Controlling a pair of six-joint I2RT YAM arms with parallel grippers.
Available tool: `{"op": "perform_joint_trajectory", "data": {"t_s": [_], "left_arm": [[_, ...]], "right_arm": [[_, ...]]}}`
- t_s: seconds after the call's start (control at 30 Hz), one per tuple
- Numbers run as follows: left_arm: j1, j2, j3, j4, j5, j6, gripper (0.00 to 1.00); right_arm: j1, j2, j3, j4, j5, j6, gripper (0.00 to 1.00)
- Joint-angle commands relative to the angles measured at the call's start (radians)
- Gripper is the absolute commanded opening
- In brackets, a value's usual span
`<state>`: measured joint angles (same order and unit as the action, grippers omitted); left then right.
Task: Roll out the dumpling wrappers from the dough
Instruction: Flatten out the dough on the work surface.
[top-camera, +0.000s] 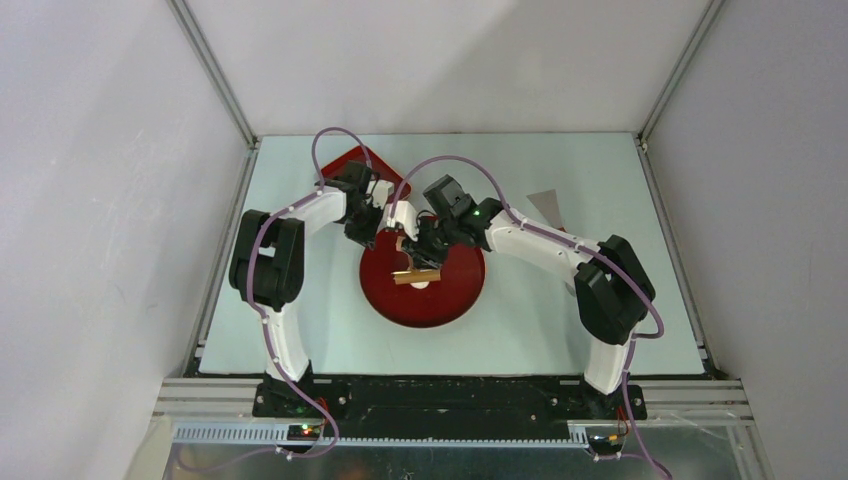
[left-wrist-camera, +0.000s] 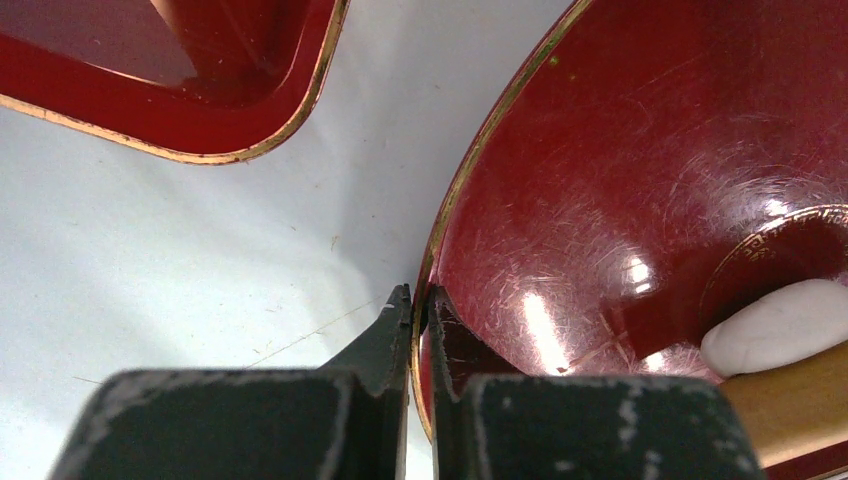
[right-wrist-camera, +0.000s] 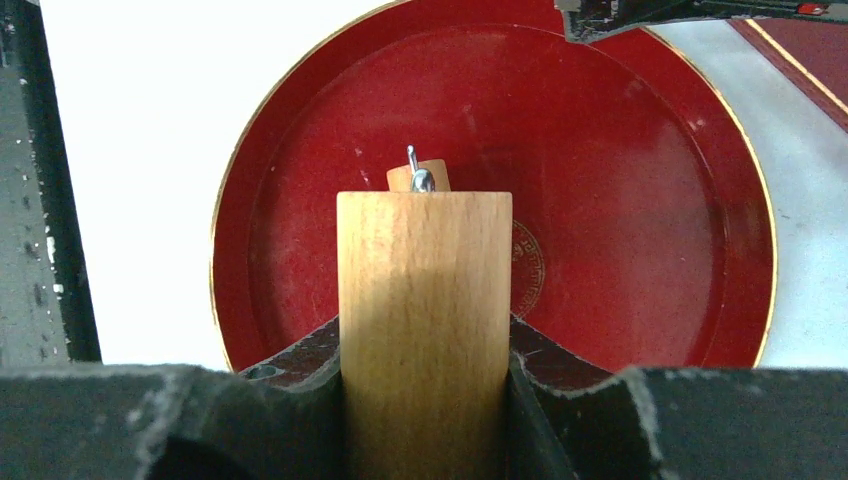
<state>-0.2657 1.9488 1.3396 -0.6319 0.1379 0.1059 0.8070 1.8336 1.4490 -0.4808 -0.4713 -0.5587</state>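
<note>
Left gripper clenched on far-left rim of round red lacquer plate. Right gripper grasping wooden rolling pin, which lies against white dough lump at plate centre.

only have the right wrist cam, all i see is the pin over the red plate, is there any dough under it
Observer: Yes. The left wrist view shows a thick, rounded white dough lump near the centre of the plate, with the rolling pin overlapping its near edge.
Operator: ok and what's the left hand doing, i only catch a dark corner of it
Observer: The left hand is shut on the plate's gold rim, one finger inside the plate and one outside on the table side.
</note>
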Motion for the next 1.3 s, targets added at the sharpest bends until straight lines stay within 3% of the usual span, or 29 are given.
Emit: {"op": "perform_joint_trajectory", "data": {"t_s": [0.0, 0.57, 0.7, 0.97, 1.27], "left_arm": [[0.007, 0.029, 0.012, 0.001, -0.014, 0.009, 0.00], [0.009, 0.029, 0.013, 0.002, -0.011, 0.008, 0.00], [0.009, 0.033, 0.017, 0.000, -0.011, 0.007, 0.00], [0.009, 0.034, 0.017, 0.000, -0.013, 0.006, 0.00], [0.009, 0.035, 0.018, 0.000, -0.011, 0.006, 0.00]], "right_arm": [[0.003, -0.005, -0.041, -0.121, -0.088, 0.033, 0.00], [-0.023, -0.083, 0.033, -0.145, -0.202, 0.111, 0.00], [-0.049, -0.135, 0.073, -0.043, -0.025, 0.298, 0.00], [-0.037, -0.116, 0.047, 0.094, 0.182, 0.472, 0.00], [-0.044, -0.003, 0.066, 0.100, 0.248, 0.677, 0.00]]}}
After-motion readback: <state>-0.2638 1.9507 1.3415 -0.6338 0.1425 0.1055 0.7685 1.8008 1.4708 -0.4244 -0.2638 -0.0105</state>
